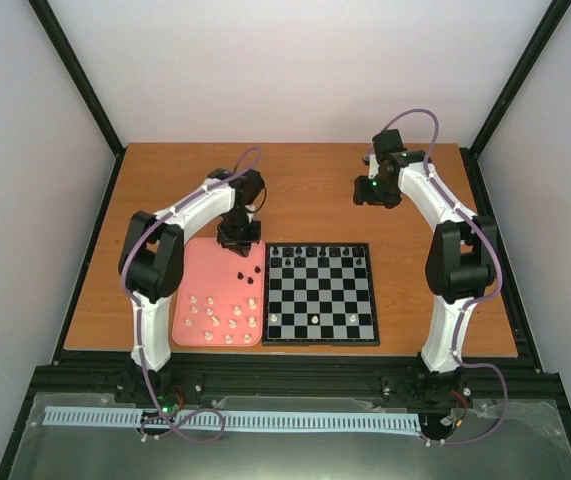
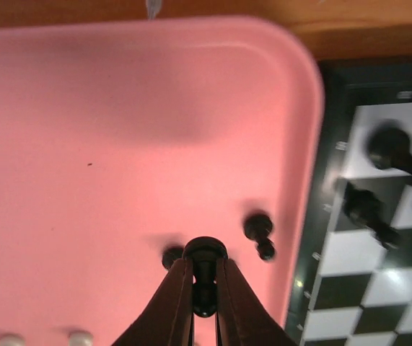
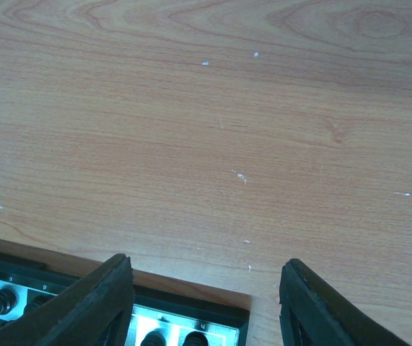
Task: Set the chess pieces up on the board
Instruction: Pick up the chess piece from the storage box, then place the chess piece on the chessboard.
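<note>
The left gripper (image 2: pixel 204 268) is closed narrowly on a black chess piece (image 2: pixel 204 251) over the pink tray (image 2: pixel 83 144), with two more black pieces (image 2: pixel 259 229) just beside it. The right gripper (image 3: pixel 206 267) is held part open and empty above the table (image 3: pixel 206 108) past the board (image 1: pixel 322 295). A pickup is judged in hand; a clean lift and carry to a vacant square in the second row from the far side are called for.

**Board part-set, one black piece gripped**

The chequered board (image 1: pixel 322 343) lies by the near edge of the worktop (image 1: pixel 295 190), about midway. Black pieces (image 1: pixel 312 251) stand along its far row, seemingly nearly full; three cream pieces (image 1: pixel 314 318) stand on its near row. Toward the near-left corner lie loose cream pieces (image 1: pixel 221 318) and a few black ones (image 2: pixel 257 227); one black piece (image 2: pixel 204 251) sits pinched in the left claw (image 2: pixel 204 270).
</note>
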Robot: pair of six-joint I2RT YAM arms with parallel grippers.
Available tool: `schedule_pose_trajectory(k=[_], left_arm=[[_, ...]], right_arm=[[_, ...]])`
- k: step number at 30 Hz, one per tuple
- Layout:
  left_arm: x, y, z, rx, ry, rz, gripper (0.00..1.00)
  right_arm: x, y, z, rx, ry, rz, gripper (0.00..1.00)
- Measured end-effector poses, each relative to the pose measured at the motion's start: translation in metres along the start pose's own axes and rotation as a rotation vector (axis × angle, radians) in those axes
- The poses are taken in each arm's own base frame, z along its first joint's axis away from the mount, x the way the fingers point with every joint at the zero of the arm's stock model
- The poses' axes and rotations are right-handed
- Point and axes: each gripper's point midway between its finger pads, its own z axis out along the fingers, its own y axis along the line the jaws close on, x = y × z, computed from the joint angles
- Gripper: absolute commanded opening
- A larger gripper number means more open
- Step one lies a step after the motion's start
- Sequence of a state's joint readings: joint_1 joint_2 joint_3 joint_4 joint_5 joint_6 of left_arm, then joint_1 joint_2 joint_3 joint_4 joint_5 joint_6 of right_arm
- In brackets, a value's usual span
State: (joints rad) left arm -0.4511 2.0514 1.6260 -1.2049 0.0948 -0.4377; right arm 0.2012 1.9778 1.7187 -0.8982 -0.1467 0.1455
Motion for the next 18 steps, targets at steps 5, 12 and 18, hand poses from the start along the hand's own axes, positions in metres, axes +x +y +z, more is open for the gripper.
schedule_pose_trajectory(k=[5,12,18], left_arm=[[-0.003,-0.022,-0.046,0.044,-0.085,0.045,0.06],[0.024,-0.098,-0.080,0.114,-0.143,0.224,0.06],[0.050,-0.154,-0.074,0.144,-0.117,0.357,0.07]], right_arm=[[0.000,0.000,0.000,0.000,0.000,0.000,0.56],[0.000,-0.001,-0.001,0.009,-0.001,0.000,0.56],[0.000,-0.002,-0.001,0.013,-0.001,0.000,0.56]])
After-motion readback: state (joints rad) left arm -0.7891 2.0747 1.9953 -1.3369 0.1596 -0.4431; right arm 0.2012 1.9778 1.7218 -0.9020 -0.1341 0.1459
